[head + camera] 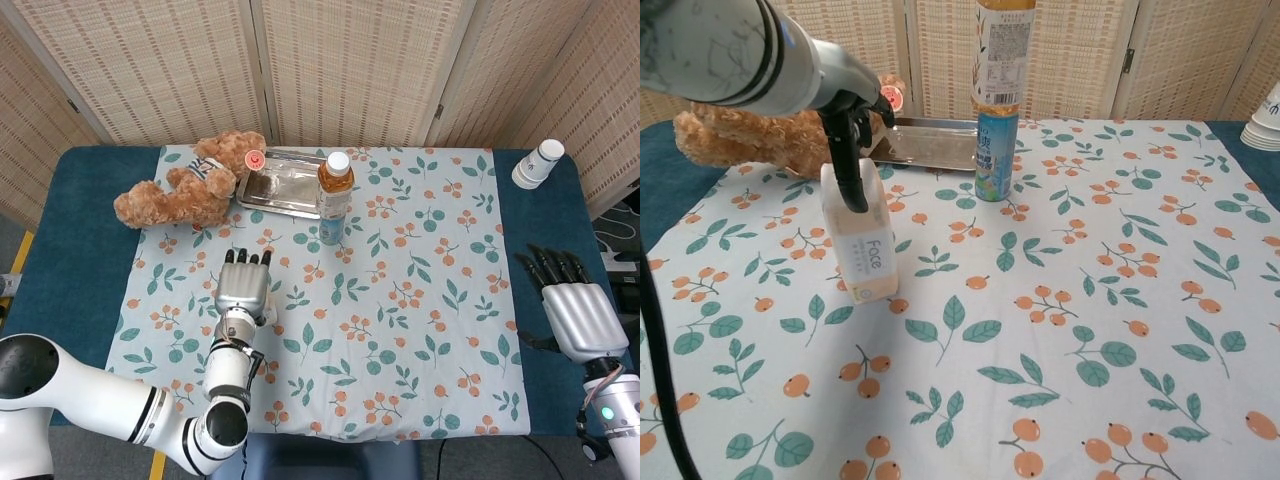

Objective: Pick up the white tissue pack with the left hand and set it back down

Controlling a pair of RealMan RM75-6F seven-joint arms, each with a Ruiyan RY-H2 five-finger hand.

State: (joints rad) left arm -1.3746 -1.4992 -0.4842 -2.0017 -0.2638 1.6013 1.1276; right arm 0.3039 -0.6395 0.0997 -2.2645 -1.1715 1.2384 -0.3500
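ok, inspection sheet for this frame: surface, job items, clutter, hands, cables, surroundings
Surface: floral cloth over a blue table.
Job's things: white tissue pack upright on the cloth.
Clutter: teddy bear, metal tray, tea bottle, white cup stack.
Hands: left hand over the pack, fingers extended past it, thumb in front of its upper part, grip unclear; right hand open, holding nothing.
Cables: cables beyond the table's right edge.
Surroundings: woven screens behind.
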